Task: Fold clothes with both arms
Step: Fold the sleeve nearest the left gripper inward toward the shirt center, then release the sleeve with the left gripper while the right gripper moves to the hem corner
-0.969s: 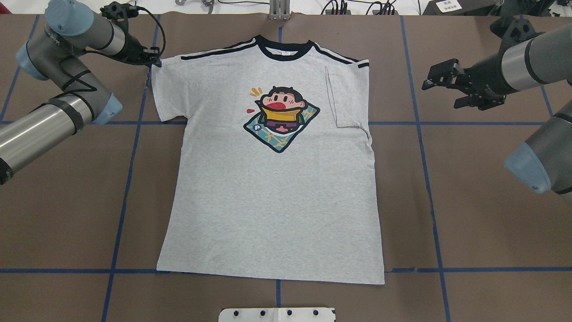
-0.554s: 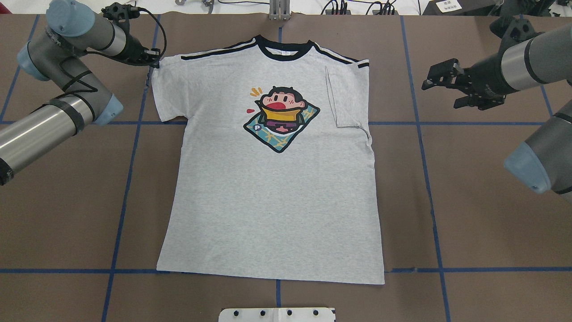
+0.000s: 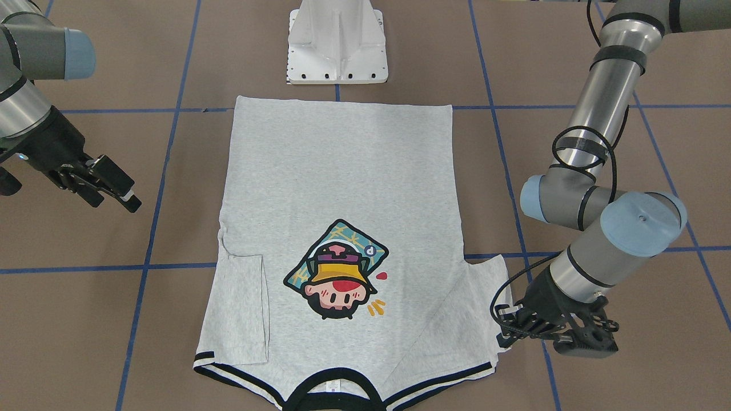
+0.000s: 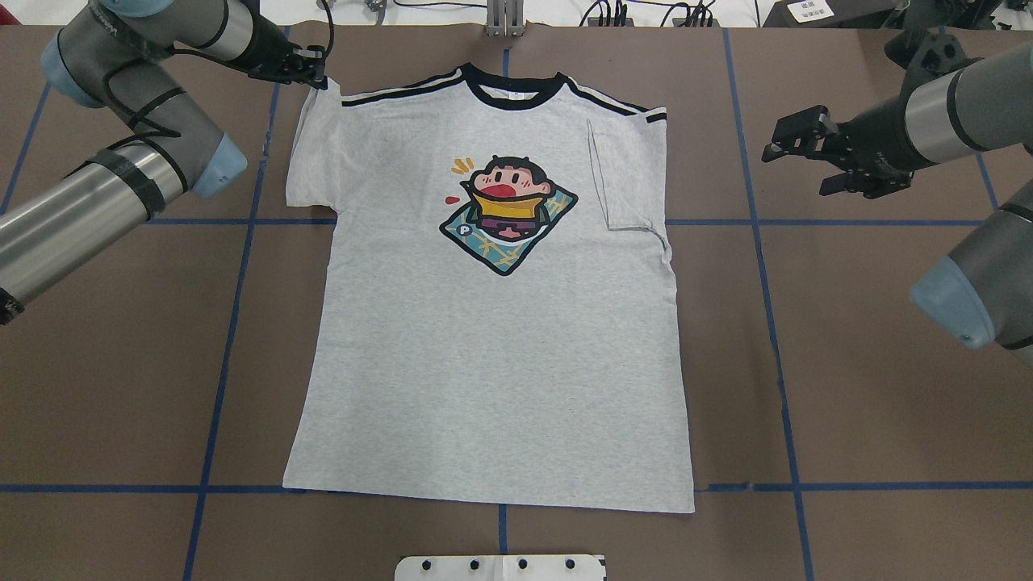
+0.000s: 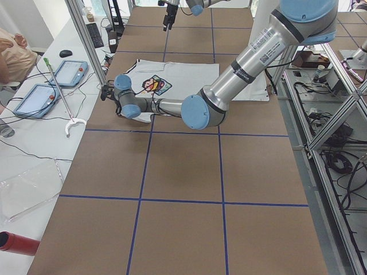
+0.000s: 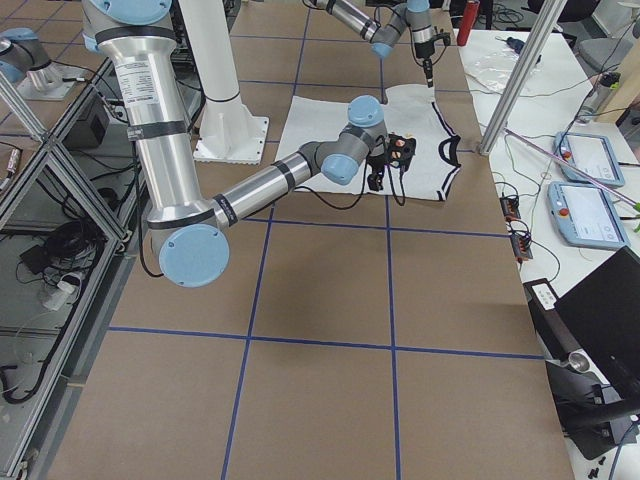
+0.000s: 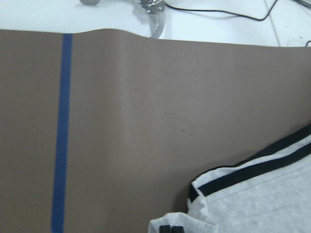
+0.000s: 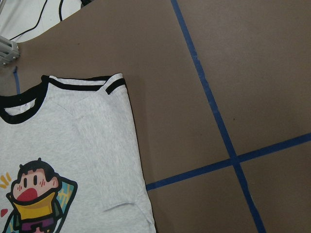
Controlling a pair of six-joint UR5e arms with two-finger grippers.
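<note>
The T-shirt [image 4: 492, 363] lies print-up on the brown counter [image 4: 847, 387] gridded with blue tape [image 4: 771, 323], one sleeve [image 4: 311, 153] clamped in the left gripper [image 4: 317, 73], right gripper [image 4: 795, 171] alongside, jaws apart.

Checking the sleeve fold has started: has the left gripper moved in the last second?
Yes. In the overhead view the left gripper has moved off the blue tape line toward the collar, dragging the T-shirt sleeve along.

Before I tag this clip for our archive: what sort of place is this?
Probably a robotics lab workcell, not a home: a brown paper-covered table gridded with blue tape lines, blue-and-grey touchscreen pendants on a white side bench, and bare aluminium framing around the table.
</note>
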